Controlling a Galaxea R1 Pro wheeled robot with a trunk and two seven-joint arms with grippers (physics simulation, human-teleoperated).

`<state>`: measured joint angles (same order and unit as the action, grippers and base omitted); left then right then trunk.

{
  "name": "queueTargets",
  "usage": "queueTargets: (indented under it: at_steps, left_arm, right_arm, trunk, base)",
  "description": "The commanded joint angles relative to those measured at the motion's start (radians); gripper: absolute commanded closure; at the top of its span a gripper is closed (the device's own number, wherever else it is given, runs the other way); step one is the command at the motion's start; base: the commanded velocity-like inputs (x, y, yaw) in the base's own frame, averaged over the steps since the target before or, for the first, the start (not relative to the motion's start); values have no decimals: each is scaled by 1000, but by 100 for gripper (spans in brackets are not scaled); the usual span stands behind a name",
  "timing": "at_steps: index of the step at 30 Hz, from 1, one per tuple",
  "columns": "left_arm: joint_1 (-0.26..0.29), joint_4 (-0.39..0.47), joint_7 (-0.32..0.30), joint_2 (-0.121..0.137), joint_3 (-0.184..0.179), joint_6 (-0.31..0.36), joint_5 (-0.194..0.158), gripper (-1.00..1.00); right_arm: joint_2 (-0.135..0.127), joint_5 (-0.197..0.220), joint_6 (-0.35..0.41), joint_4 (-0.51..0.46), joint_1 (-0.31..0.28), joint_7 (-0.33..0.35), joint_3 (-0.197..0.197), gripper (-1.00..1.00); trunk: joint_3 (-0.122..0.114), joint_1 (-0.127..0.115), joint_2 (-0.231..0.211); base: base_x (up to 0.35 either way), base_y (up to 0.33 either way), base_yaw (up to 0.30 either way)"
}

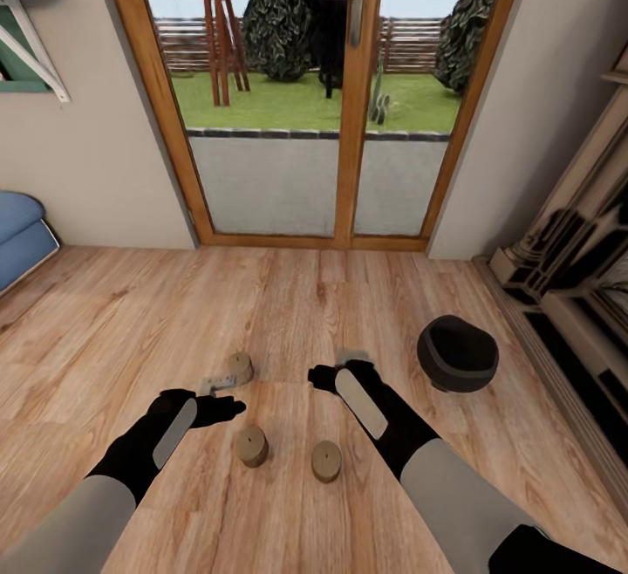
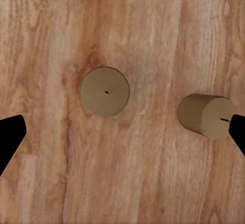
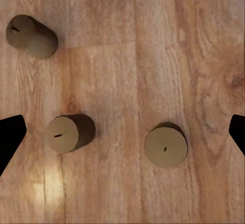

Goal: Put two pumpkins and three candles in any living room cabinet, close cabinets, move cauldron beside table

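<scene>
Three stubby tan candles stand on the wooden floor: one (image 1: pixel 240 367) just beyond my left gripper (image 1: pixel 222 393), and two more (image 1: pixel 253 447) (image 1: pixel 326 461) between my forearms. My left gripper (image 2: pixel 122 137) hangs open above the floor, with one candle (image 2: pixel 104 91) under it and another (image 2: pixel 206 115) by a fingertip. My right gripper (image 1: pixel 338 366) (image 3: pixel 122 137) is also open and empty, over candles (image 3: pixel 69 133) (image 3: pixel 166 144), with the third (image 3: pixel 31 36) farther off. The black cauldron (image 1: pixel 457 353) sits on the floor to the right of my right hand. The pumpkins, cabinet and table are out of view.
A wood-framed glass double door (image 1: pixel 349 103) faces the garden straight ahead. A blue sofa edge (image 1: pixel 17 238) shows at the left wall. A beige and dark fireplace-like unit (image 1: pixel 576 277) runs along the right wall. Bare wooden floor (image 1: pixel 288 295) lies ahead.
</scene>
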<state>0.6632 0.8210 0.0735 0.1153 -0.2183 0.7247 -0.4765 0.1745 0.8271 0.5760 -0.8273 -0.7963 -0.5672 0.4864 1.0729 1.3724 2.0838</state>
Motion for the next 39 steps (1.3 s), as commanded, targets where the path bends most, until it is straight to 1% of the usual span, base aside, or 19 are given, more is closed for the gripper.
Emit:
queueTargets:
  at_steps: [1,3,4,6,9,12,15,18,19,22,23,25,28,29,30,31,33,35,39]
  left_arm:
    - [1,1,7,1,-4,2,-10,-100]
    - [1,1,7,1,-4,-3,-10,-100]
    - [0,1,7,1,-4,-10,-9,-100]
    - [0,-1,7,1,-4,-16,-9,-100]
    - [1,-2,7,1,-4,-19,-8,-100]
    - [1,-2,6,1,-4,-21,-8,-100]
    - [1,-2,7,1,-4,-23,-8,-100]
    - [1,-2,6,1,-4,-41,-9,-100]
    - [1,-2,6,1,-4,-48,-9,-100]
    - [1,-2,6,1,-4,-54,-10,-100]
    - [0,-2,6,1,-4,-55,-10,-100]
    - [0,-2,6,1,-4,-55,-10,-100]
    - [0,-2,6,2,-4,-56,-9,-100]
    - [0,-2,6,2,-4,-56,-9,-100]
    - [0,-2,6,2,-4,-56,-9,-100]
    - [0,-2,6,2,-4,-56,-9,-100]
    - [1,-2,6,2,-4,-56,-10,-100]
    - [0,-2,6,2,-4,-56,-11,-100]
    - [0,-2,5,2,-4,-58,-11,-100]
  right_arm:
    - [0,4,-5,-88,2,-12,1,-100]
    - [0,0,-12,-183,12,-15,1,-100]
    - [0,-2,-22,-284,33,-17,1,-100]
    - [0,-5,-31,-383,67,-20,-1,-100]
    - [0,-6,-37,-472,100,-19,-3,-100]
    - [-11,-6,-41,-545,128,-9,-4,-100]
    - [-38,-3,-42,-660,181,33,-6,-100]
    - [-73,4,-42,-706,210,119,-10,-100]
    - [-88,8,-41,-713,216,175,-12,-100]
    - [-122,13,-39,-717,220,286,-22,-100]
    - [-143,24,-36,-717,221,342,-34,-100]
    - [-173,63,-35,-713,222,426,-47,-100]
    - [-226,122,-38,-692,222,571,-54,-100]
    - [-248,135,-38,-684,222,646,-56,-100]
    - [-254,138,-38,-681,222,672,-56,-100]
    - [-268,141,-38,-671,222,744,-56,-100]
    - [-278,141,-36,-661,222,818,-58,-100]
    - [-282,139,-34,-650,222,856,-58,-100]
    - [-284,134,-29,-638,223,879,-57,-100]
  trunk:
    - [4,4,8]
    - [10,12,22]
    - [13,15,29]
    - [20,23,43]
    - [29,35,64]
    - [39,46,85]
    - [48,58,106]
    - [57,69,127]
    - [60,73,134]
    - [70,84,155]
    - [73,88,162]
    - [79,96,176]
    - [89,107,197]
    - [92,111,204]
    - [95,115,211]
    - [98,119,218]
    - [104,127,232]
    - [111,134,246]
    - [120,146,267]
  base:
    - [0,0,0]
    - [0,0,0]
    - [0,0,0]
    - [0,0,0]
    - [0,0,0]
    - [0,0,0]
    - [0,0,0]
    - [0,0,0]
    - [0,0,0]
    - [0,0,0]
    - [0,0,0]
    - [0,0,0]
    - [0,0,0]
    - [0,0,0]
    - [0,0,0]
    - [0,0,0]
    - [0,0,0]
    - [0,0,0]
    - [0,0,0]
